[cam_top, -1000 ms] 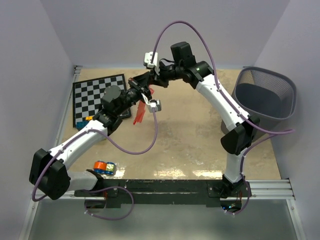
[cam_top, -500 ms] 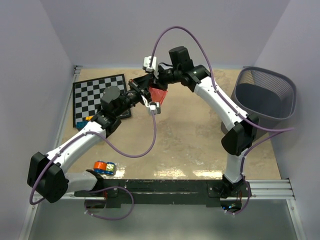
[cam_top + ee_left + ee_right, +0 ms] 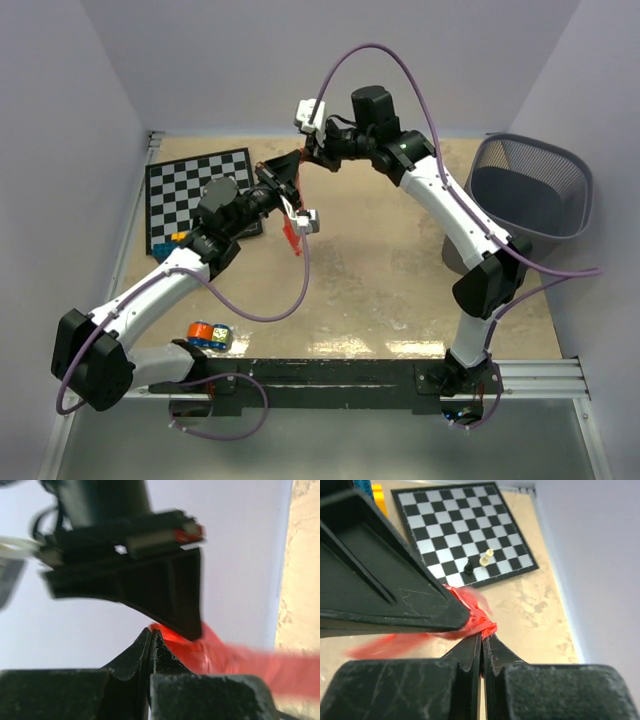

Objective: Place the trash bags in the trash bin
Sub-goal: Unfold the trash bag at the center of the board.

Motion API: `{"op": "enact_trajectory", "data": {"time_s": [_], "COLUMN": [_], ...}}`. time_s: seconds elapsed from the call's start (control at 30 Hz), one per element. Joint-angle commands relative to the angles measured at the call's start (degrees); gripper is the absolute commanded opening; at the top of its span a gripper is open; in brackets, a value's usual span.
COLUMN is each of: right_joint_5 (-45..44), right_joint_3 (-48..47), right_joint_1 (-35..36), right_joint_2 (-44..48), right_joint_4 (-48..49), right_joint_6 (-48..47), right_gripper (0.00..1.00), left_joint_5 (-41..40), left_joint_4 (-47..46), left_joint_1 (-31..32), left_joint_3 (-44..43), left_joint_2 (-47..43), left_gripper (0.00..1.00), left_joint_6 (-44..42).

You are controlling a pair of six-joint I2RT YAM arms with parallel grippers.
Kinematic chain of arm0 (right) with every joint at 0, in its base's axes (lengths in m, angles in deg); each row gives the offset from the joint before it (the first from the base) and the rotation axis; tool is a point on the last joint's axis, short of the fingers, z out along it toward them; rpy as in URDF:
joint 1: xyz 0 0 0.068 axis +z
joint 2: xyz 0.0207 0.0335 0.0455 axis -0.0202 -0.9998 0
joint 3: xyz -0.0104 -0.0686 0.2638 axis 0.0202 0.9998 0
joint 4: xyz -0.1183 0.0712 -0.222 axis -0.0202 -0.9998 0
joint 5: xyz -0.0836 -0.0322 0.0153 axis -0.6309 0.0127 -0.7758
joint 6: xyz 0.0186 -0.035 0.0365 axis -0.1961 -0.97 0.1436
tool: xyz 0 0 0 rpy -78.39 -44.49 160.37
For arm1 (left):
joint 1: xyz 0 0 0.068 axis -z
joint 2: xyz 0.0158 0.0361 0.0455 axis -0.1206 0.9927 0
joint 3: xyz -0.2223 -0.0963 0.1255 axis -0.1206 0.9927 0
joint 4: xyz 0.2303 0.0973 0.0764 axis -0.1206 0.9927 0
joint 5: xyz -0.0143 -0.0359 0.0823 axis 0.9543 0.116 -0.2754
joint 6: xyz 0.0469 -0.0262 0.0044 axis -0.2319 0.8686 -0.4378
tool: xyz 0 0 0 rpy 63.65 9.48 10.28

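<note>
The trash bag (image 3: 293, 233) is a thin red strip hanging above the table, below where my two grippers meet. My left gripper (image 3: 287, 186) is shut on one bit of its film; the left wrist view shows the red film (image 3: 227, 655) pinched at the fingertips (image 3: 151, 633) and trailing right. My right gripper (image 3: 309, 156) is shut on the bag's bunched top (image 3: 481, 620), just beside the left gripper's finger (image 3: 395, 595). The trash bin (image 3: 530, 200), dark grey wire mesh, stands at the table's right edge, away from both grippers.
A chessboard (image 3: 200, 193) lies at the back left; in the right wrist view (image 3: 465, 530) it carries a black and a white piece. Small coloured blocks (image 3: 208, 335) lie near the left arm's base. Walls enclose the table on three sides.
The bag was bunched between the grippers half a second ago; it now hangs as a narrow strip. The right gripper has lifted slightly up and right, while the left gripper stayed close.
</note>
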Motion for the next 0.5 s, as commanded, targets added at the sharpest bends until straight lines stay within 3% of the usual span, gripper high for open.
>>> {"op": "enact_trajectory", "data": {"time_s": [0.0, 0.27, 0.47], "right_joint_5": [0.58, 5.07, -2.48], "right_joint_3": [2.24, -3.2, 0.38], "right_joint_1": [2.44, 0.26, -0.45], "right_joint_2": [0.97, 3.87, 1.33], "right_joint_4": [0.82, 4.58, 7.32], "right_joint_6": [0.35, 3.32, 2.71], "right_gripper": [0.0, 0.0, 0.0], "left_joint_5": [0.42, -2.67, 0.84], "left_joint_4": [-4.52, -3.13, -0.75], "left_joint_1": [0.35, -0.88, -0.09], "left_joint_3": [-3.75, -0.43, 0.02], "left_joint_2": [1.27, 3.75, -0.47], "left_gripper": [0.0, 0.0, 0.0], "left_joint_6": [0.5, 0.24, 0.15]}}
